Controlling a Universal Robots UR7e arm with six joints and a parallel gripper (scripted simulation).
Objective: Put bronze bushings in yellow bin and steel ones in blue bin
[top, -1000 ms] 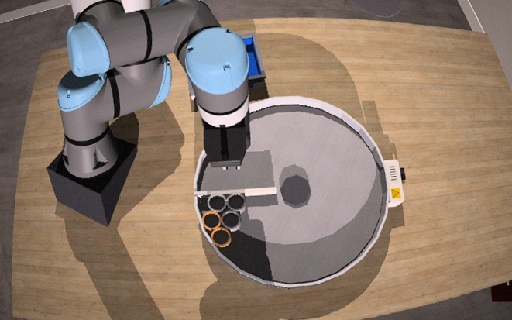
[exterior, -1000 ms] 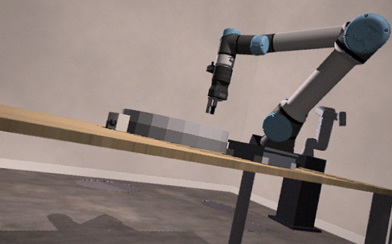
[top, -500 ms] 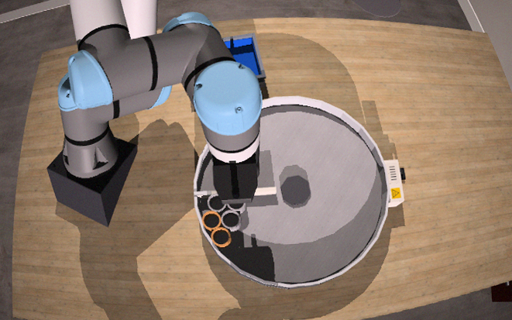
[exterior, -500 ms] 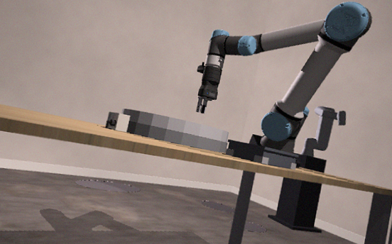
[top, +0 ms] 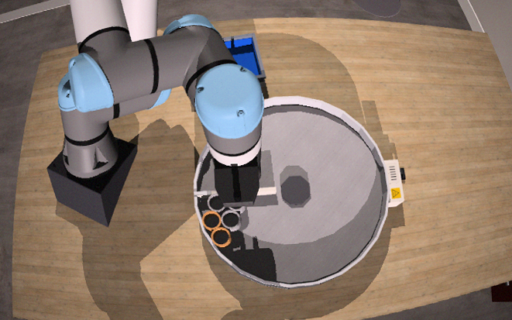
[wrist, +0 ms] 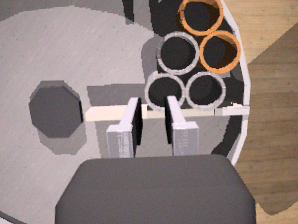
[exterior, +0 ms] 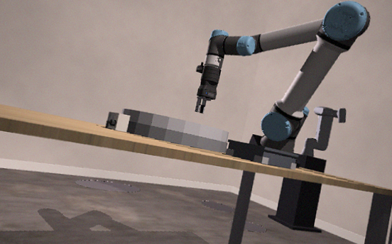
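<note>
Three steel bushings (wrist: 160,52) and two bronze bushings (wrist: 238,52) (top: 203,220) stand in a tight cluster near the rim of the grey turntable (top: 324,147) (wrist: 50,40). Two of the steel ones lie along a pale bar (top: 267,190) (wrist: 100,113). In the top view the gripper body partly covers one steel bushing. My gripper (exterior: 199,110) (wrist: 153,111) is partly open with nothing between its fingers. It hangs above the turntable, its tips over the bar near the inner steel bushing in the wrist view. The blue bin (top: 245,60) is partly hidden by the arm. No yellow bin shows.
A raised wall (top: 378,146) (exterior: 181,125) rings the turntable. A dark hub (top: 296,191) (wrist: 55,111) stands at its middle. A white control box (top: 393,181) (exterior: 122,122) sits against the side opposite the robot's base.
</note>
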